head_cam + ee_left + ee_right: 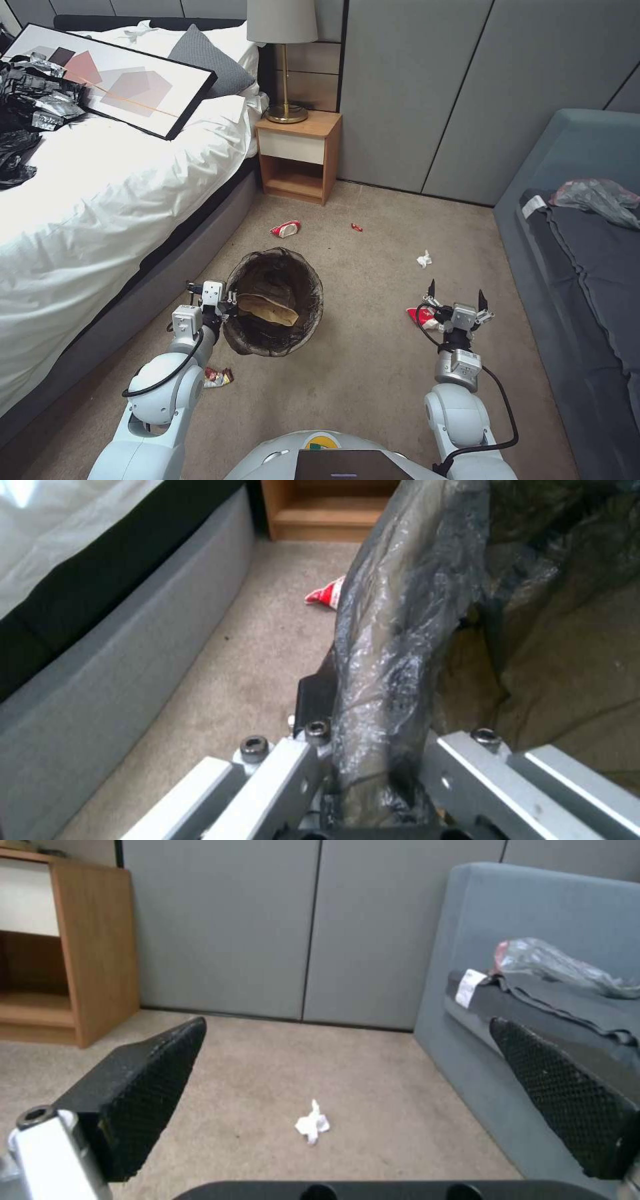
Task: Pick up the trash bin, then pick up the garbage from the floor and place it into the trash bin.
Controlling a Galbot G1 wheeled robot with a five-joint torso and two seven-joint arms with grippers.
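The left gripper is clamped on the rim of the trash bin, its fingers closed over the dark liner folded across the edge. The bin sits tilted toward the robot, between the bed and the open carpet, with a brown paper bag lying inside it. In the left wrist view the liner fills the space between the jaws and a finger presses against its outer side.

The right gripper hangs low over the carpet near the sofa, its 2 fingers spread wide apart and holding nothing. A red-and-white scrap lies on the floor just beside it. A white tissue wad rests on the carpet ahead of this gripper, apart from both fingertips.

Remaining litter on the floor: 1 red-and-white paper cup on its side beyond the bin, near the nightstand; 1 small red piece to its right; 1 crumpled wrapper beside the left forearm. A grey plastic bag lies on the sofa seat. Black and silver sheeting is heaped on the bed next to a framed picture.
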